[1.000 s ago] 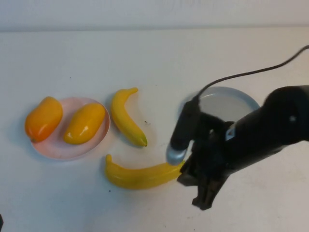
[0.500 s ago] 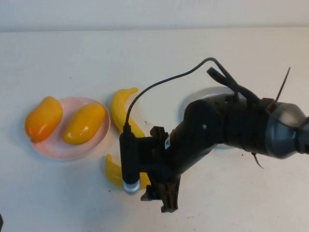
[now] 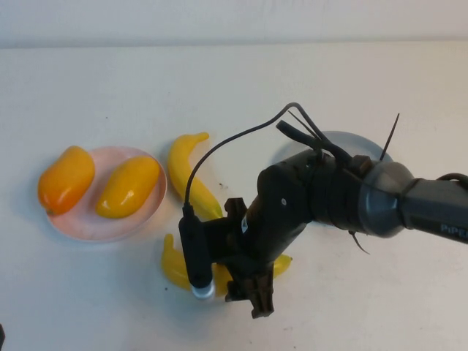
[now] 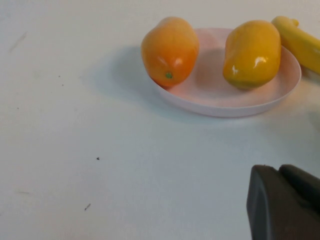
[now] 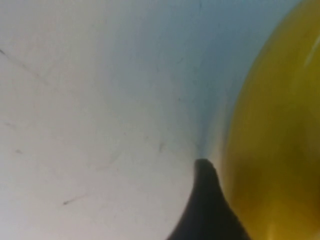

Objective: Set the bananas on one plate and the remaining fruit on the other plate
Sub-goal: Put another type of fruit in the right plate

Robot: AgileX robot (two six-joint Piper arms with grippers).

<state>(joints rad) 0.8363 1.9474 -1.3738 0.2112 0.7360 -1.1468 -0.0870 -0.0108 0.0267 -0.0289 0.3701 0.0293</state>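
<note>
Two orange-yellow fruits, one (image 3: 66, 179) on the rim and one (image 3: 128, 186) inside, lie on the pink plate (image 3: 88, 227); both also show in the left wrist view (image 4: 170, 50) (image 4: 251, 50). One banana (image 3: 189, 175) lies beside that plate. The near banana (image 3: 174, 265) lies in front, its middle hidden by my right arm. My right gripper (image 3: 252, 292) is open and down over this banana; one fingertip (image 5: 205, 190) rests beside its yellow skin (image 5: 280, 125). The grey-blue plate (image 3: 351, 142) is mostly hidden behind the arm. My left gripper (image 4: 285, 200) is shut and empty, near the pink plate (image 4: 225, 105).
The right arm's black cable (image 3: 234, 142) arcs above the bananas. A dark cylindrical part with a silver end (image 3: 196, 256) hangs beside the right gripper over the near banana's left end. Bare white table (image 3: 234, 80) stretches behind the plates.
My right arm has swung from in front of the grey-blue plate leftward over the near banana and now covers its middle. The fruits and plates have not moved.
</note>
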